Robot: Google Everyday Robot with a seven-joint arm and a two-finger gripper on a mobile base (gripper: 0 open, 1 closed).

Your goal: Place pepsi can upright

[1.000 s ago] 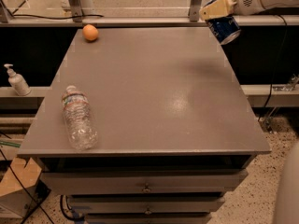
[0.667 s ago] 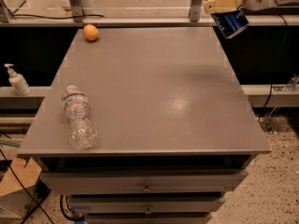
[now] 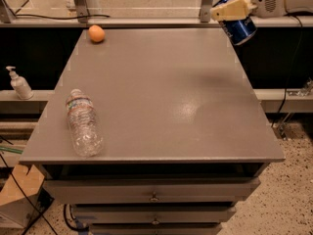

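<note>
My gripper (image 3: 234, 10) is at the top right, above the far right corner of the grey table (image 3: 161, 92). It is shut on the pepsi can (image 3: 238, 28), a dark-blue can that hangs tilted in the air, its silver end pointing down to the right. The can is clear of the table top. The cream fingers (image 3: 230, 10) cover the can's upper part.
A clear plastic water bottle (image 3: 83, 122) lies on its side at the table's front left. An orange (image 3: 96, 33) sits at the far left corner. A soap dispenser (image 3: 19, 83) stands on a shelf left of the table. Drawers are below the front edge.
The gripper with the can has moved slightly up and to the right, staying over the far right corner. The bottle and the orange have not moved.
</note>
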